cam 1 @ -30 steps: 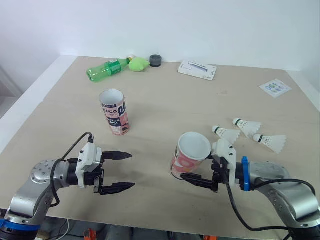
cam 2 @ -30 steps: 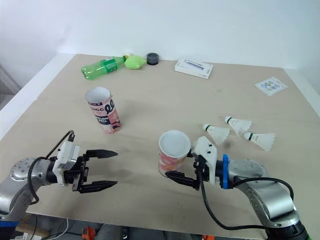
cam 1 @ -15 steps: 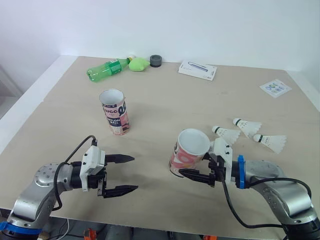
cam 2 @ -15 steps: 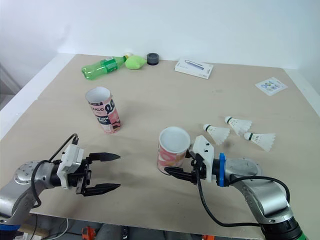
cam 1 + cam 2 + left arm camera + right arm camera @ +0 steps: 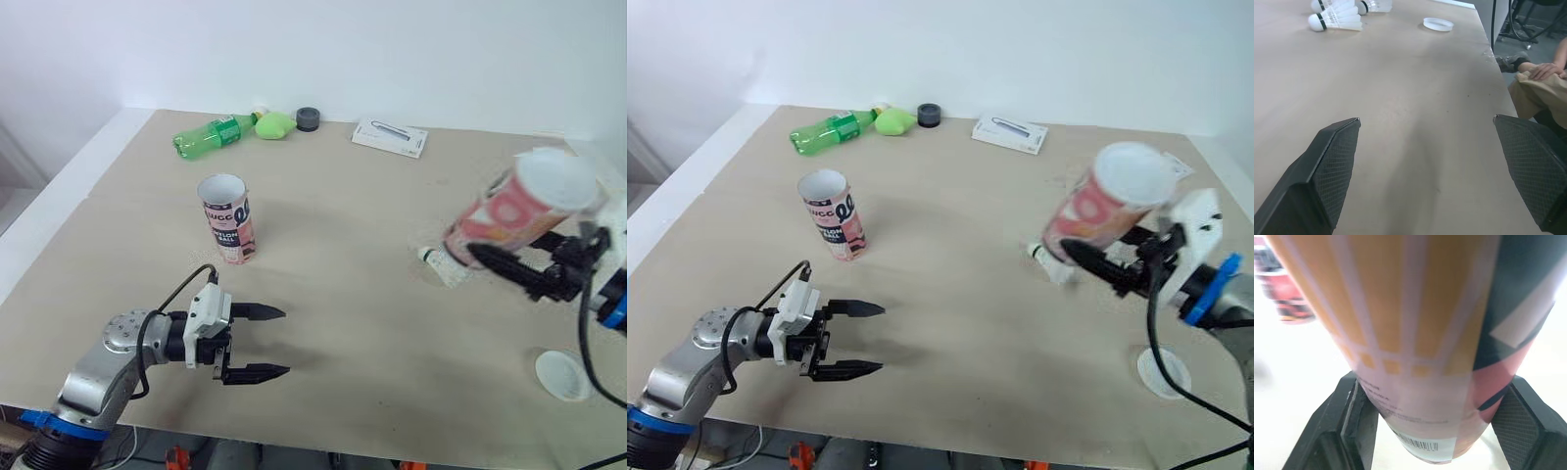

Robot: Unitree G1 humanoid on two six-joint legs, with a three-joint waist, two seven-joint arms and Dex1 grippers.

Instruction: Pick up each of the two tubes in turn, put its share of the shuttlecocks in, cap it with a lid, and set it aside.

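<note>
Right wrist view: our right gripper [image 5: 1432,401] pinches the tube [image 5: 1415,308] near its base; tilted, it may slip. Our left gripper [image 5: 285,342] hangs spread.

From here the table [image 5: 343,294] reads as matt, smooth pale wood board. The tube [image 5: 1415,333] in my right claw [image 5: 1435,382] looks like printed card with a slight sheen. My left claw [image 5: 1426,117] has black pads [image 5: 1337,161] with a fine cross-hatched texture. The bottle [image 5: 211,134] is translucent green plastic.
</note>
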